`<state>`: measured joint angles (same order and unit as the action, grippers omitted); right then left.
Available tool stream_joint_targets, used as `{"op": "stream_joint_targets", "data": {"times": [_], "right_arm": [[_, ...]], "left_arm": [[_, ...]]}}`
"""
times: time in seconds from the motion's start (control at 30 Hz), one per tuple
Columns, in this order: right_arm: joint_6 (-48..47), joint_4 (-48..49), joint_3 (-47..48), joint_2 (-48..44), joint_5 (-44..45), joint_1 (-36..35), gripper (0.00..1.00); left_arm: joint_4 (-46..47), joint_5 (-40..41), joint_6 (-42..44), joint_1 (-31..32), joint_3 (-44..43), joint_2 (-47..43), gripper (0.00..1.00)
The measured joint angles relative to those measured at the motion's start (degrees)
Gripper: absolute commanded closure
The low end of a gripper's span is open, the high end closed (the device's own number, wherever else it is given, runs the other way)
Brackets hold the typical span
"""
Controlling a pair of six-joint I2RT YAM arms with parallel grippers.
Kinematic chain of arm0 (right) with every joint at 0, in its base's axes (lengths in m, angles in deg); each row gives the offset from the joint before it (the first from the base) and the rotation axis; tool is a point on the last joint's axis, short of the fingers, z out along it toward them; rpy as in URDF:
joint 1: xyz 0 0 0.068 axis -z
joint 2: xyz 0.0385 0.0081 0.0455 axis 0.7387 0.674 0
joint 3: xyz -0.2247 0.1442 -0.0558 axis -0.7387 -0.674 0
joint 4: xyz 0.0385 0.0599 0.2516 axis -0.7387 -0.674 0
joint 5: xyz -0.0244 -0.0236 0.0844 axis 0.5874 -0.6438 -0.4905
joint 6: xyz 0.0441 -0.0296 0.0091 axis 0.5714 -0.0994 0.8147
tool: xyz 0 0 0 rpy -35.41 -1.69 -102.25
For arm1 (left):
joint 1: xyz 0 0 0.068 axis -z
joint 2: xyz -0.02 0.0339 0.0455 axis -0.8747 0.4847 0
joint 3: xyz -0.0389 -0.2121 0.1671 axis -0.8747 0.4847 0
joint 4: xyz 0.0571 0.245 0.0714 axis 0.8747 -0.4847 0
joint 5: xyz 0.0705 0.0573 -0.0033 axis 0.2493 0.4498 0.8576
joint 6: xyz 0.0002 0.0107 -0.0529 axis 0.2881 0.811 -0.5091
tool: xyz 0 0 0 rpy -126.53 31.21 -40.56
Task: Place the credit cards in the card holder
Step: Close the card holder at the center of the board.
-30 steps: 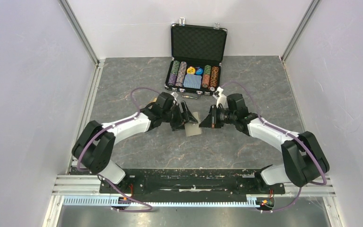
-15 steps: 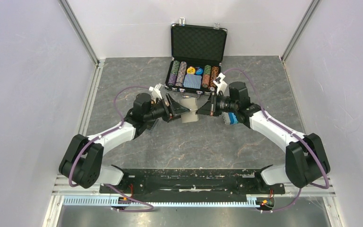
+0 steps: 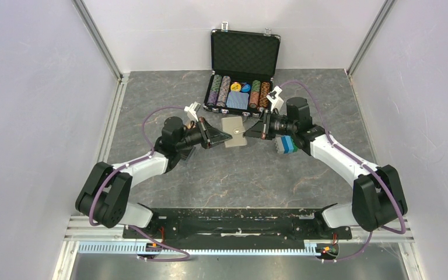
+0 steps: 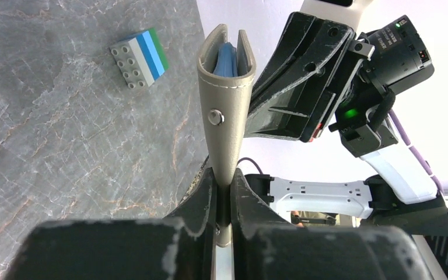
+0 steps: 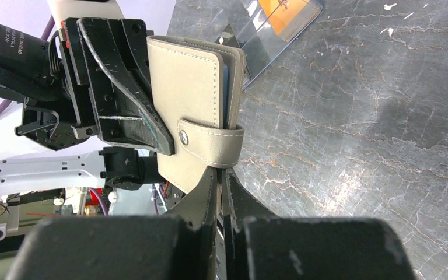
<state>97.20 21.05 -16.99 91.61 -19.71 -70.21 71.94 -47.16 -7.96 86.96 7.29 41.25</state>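
The card holder (image 3: 233,131) was held up off the table (image 3: 169,93) between the two arms, in front of the open poker chip case (image 3: 245,55). The left claw (image 4: 222,195) was pressed together on one edge of the holder, its fingers pinching the khaki-grey cover from both sides. In the left wrist view the holder stood up from that grip with its round snap stud (image 4: 214,116) facing the camera. Its far end gaped slightly, showing the light blue lining (image 4: 226,61) inside.

The right claw (image 5: 220,178) came in from the opposite side. It was closed tight on the holder's strap (image 5: 210,146), which wrapped around the open edge of the cover. The two claws sat very close together, with the holder between them.

An orange card (image 5: 283,14) lay flat on the table beyond the holder in the right wrist view. A glossy, reflective sheet lay against it; what that sheet was could not be told. A small stack of toy bricks (image 3: 286,144), white, blue and green, rested on the table just beside the right arm's wrist.
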Motion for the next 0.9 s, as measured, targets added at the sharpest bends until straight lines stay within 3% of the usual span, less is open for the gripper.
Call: {"op": "stream_joint_targets", "data": {"times": [0.1, 0.23, 0.37, 0.57, 0.9], "right_arm": [[0.2, 0.0, 0.0, 0.0, 0.0, 0.0, 0.92], [0.4, -1.3, 0.0, 0.1, 0.1, -0.1, 0.58], [-1.5, -5.7, 0.9, 0.2, 1.6, -0.2, 0.41], [-6.7, -13.7, 6.8, 1.6, 6.5, -1.2, 0.33], [-10.5, -19.6, 13.9, 9.1, 11.3, -8.4, 0.28]], "left_arm": [[-0.3, -0.2, -0.2, -0.1, 0.0, 0.0, 0.98], [-5.2, 0.1, 0.5, 0.0, -0.9, -0.3, 0.98], [-18.4, 3.1, 5.5, 0.8, -4.2, -2.2, 0.98], [-39.8, 10.3, 13.8, 2.4, -12.0, -4.0, 0.98], [-57.6, 16.5, 18.6, 5.9, -15.5, -4.2, 0.98]]}}
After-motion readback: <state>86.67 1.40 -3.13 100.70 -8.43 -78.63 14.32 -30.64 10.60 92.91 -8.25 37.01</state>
